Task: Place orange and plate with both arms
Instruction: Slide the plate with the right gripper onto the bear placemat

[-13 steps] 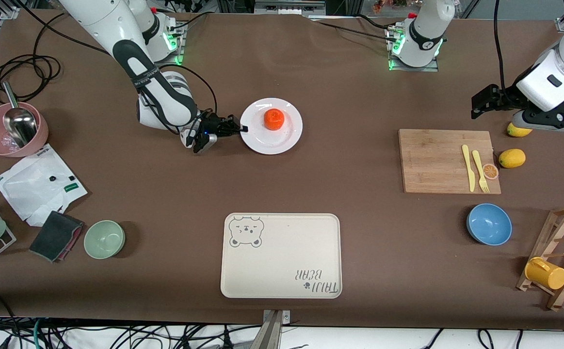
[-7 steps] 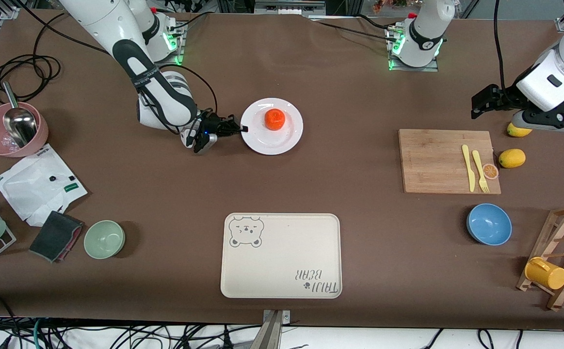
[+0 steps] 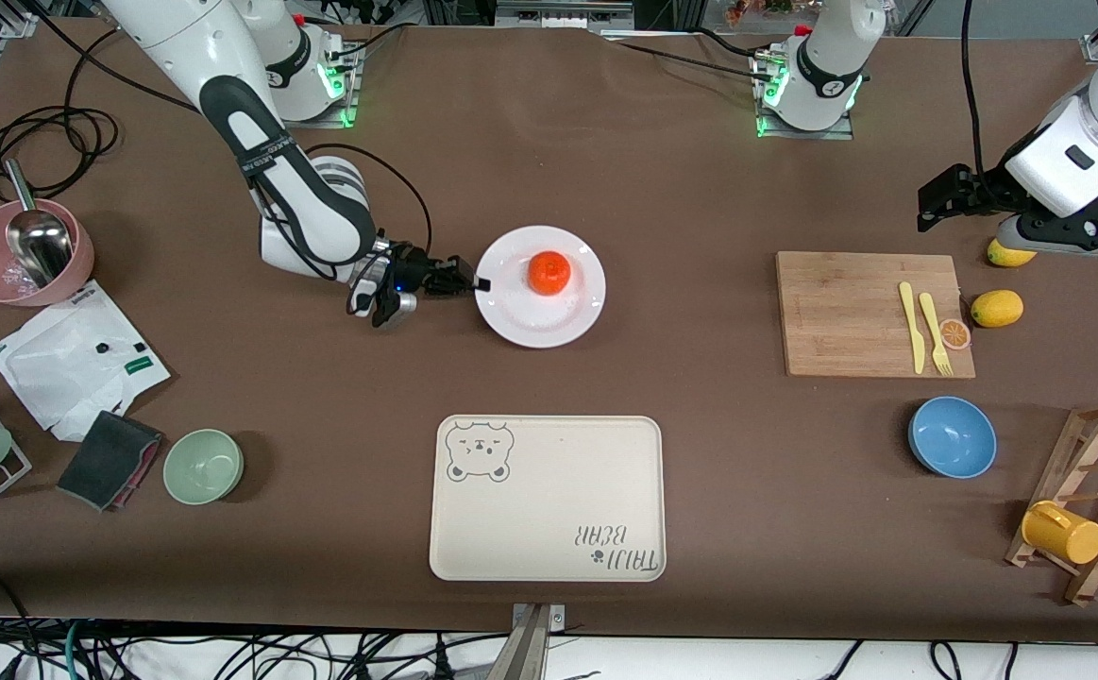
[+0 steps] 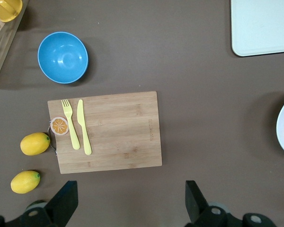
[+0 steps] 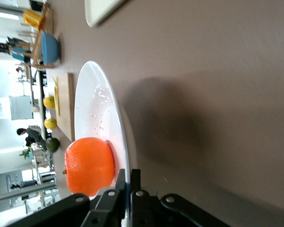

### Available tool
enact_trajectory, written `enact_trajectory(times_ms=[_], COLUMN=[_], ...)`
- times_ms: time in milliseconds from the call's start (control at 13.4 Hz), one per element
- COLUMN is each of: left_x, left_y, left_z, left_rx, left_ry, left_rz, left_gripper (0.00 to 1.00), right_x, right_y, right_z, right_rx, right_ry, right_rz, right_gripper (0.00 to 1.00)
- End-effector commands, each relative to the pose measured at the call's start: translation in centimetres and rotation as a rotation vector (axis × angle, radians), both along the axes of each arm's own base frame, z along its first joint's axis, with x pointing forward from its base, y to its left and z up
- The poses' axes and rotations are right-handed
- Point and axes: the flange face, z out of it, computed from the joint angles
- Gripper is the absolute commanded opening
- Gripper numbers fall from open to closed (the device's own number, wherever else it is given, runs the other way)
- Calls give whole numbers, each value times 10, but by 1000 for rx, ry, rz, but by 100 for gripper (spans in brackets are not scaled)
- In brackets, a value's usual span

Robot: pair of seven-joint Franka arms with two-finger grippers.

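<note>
The white plate (image 3: 525, 321) is held just above the middle of the table with the orange (image 3: 549, 272) on it. My right gripper (image 3: 476, 282) is shut on the plate's rim at the edge toward the right arm's end. In the right wrist view the fingers (image 5: 120, 182) pinch the plate's rim (image 5: 114, 127) with the orange (image 5: 89, 165) just beside them. My left gripper (image 3: 926, 210) is open and empty, waiting in the air over bare table beside the cutting board; its fingers (image 4: 66, 201) show in the left wrist view.
The beige bear-print tray (image 3: 549, 498) lies nearer the front camera than the plate. A wooden cutting board (image 3: 869, 314) with yellow cutlery and an orange slice, two lemons (image 3: 996, 308), a blue bowl (image 3: 952, 436), a mug rack, a green bowl (image 3: 203, 465) and a pink bowl (image 3: 25, 253).
My right gripper has moved the plate with the orange toward the front camera and slightly toward the left arm's end. The left arm has not moved.
</note>
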Motion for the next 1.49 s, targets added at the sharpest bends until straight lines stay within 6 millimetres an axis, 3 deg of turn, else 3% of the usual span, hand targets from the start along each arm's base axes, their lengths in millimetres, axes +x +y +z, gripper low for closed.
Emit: enact_trajectory(times_ms=[0,223,372,447,819,968,1415], left_x=[2,2,2,2,2,2,1], left_y=[-1,-1,-1,-1,-4,-4,-10], left_z=[7,7,7,6,6,6,6], left_rx=[-21,-21,-21,-21,-21,-21,-21], left_ry=[6,6,6,9,7,9,7], left_rz=[-11,-11,-11,-11,-16,-16,-25], left_gripper=[100,100,100,100,100,100,100], right_x=[61,127,159,177,234,246,238], right_y=[12,17,17,13,-6,-10,-1], right_z=[8,-4,-29,-27,-28,-30,-53], right_rx=[50,107,105,96,33,21,17], right_ry=[8,-46,-59,-68,-70,-92,-61], right_rz=[-50,-88,-87,-94,-138,-143,-141], right_gripper=[0,0,0,0,0,0,0])
